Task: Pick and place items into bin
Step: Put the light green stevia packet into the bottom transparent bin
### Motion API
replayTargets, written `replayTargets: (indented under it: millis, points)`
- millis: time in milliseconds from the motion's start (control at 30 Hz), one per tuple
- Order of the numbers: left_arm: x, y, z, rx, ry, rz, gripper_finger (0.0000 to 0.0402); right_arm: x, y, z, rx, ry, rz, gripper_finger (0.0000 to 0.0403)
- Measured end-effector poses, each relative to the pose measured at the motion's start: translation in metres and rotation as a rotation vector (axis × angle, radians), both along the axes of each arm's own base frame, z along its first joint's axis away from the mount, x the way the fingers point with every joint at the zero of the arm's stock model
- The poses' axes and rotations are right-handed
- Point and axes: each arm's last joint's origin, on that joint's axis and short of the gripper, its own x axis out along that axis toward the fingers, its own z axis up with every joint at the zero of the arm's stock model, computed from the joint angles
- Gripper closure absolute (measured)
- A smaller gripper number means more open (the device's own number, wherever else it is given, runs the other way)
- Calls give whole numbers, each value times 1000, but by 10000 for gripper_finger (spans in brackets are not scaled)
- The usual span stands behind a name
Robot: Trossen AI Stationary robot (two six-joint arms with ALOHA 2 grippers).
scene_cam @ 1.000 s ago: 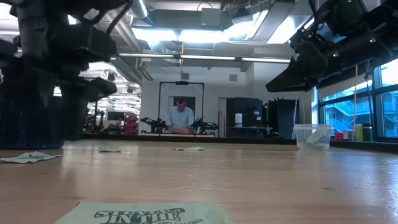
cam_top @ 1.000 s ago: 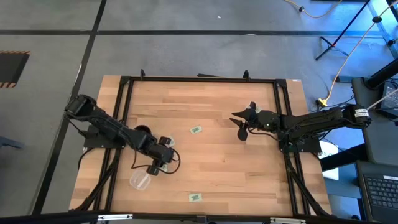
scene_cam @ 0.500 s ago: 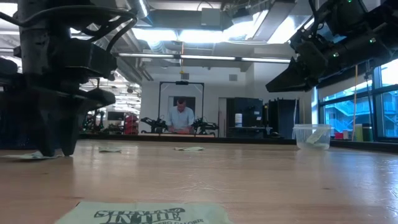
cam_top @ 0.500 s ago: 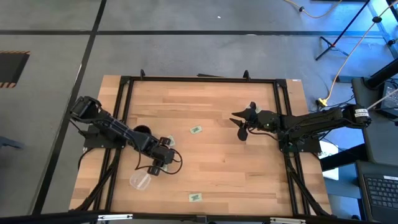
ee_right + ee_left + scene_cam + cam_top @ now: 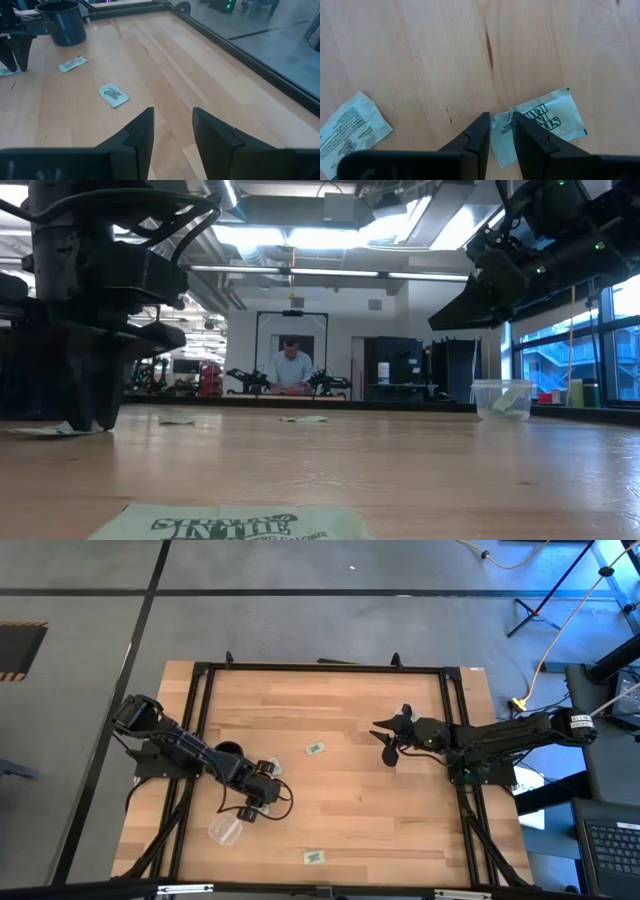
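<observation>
- Left end effector [image 5: 497, 131] is down at the wooden counter [image 5: 350, 715] on its left half; its two dark fingers [image 5: 476, 140] stand nearly closed, a thin gap left between them, pinching the raised edge of a pale green packet [image 5: 540, 125].
- That packet lies mostly flat on the wood, its printed side up; the corner near the fingers is buckled upward, and the fingers cover part of it.
- A second packet [image 5: 347, 127] lies apart on the wood in the left wrist view, partly cut off by the picture's edge.
- From above, the left end effector [image 5: 262, 786] and its cable hide most of the pinched packet.
- Just beside the left arm stands a black cup [image 5: 229, 752], half covered by the arm; a clear plastic cup [image 5: 226, 830] lies nearer the front edge.
- Other packets sit loose on the counter: one near the middle [image 5: 315, 749], one by the front edge [image 5: 315, 857].
- In the low view the nearest packet [image 5: 235, 522] is cut off at the bottom, and the far ones are only thin slivers.
- Right end effector [image 5: 392, 737] hangs above the counter's right half, fingers [image 5: 140, 135] spread and holding nothing.
- A clear bin [image 5: 501, 399] sits at the far right in the low view, its contents hard to make out.
- A person [image 5: 291, 366] stands far back in the room.
</observation>
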Motion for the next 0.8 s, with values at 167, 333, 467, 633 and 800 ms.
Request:
replayTargets:
  millis: [167, 333, 467, 633, 800]
  points:
    - [0, 0, 0, 3, 1, -16, 344, 0, 0, 0, 0, 2, 0, 265]
    - [0, 0, 0, 9, 0, -44, 367, 0, 0, 0, 0, 2, 0, 265]
    - [0, 0, 0, 5, 1, -45, 387, 0, 0, 0, 0, 2, 0, 265]
    - [0, 0, 0, 2, 4, -46, 398, 0, 0, 0, 0, 2, 0, 265]
    - [-1, 0, 3, -3, -12, -46, 399, 0, 0, 0, 0, 2, 0, 265]
